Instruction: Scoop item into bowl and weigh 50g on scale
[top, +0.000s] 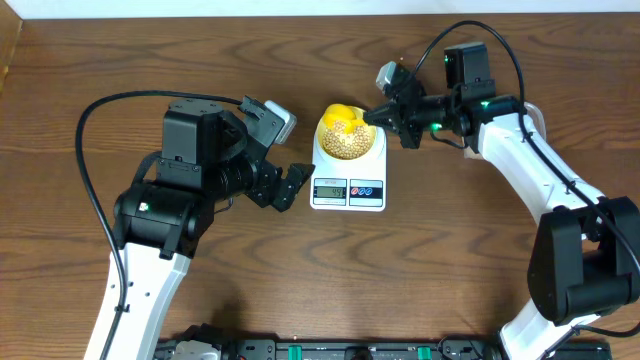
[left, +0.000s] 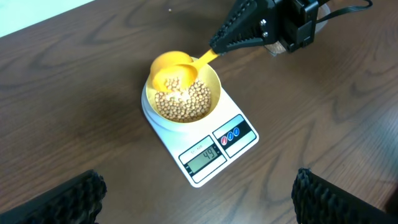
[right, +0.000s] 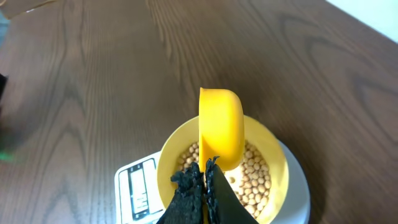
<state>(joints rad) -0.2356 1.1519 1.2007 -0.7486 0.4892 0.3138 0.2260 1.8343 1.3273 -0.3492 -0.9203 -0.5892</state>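
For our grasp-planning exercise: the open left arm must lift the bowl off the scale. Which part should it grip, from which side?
Probably the bowl rim at its near left edge, from above, one of the jaws inside and one outside. The thin wall suits a pinch, and the scoop in the right gripper hangs over the far side. Keep it level; beans sit inside.
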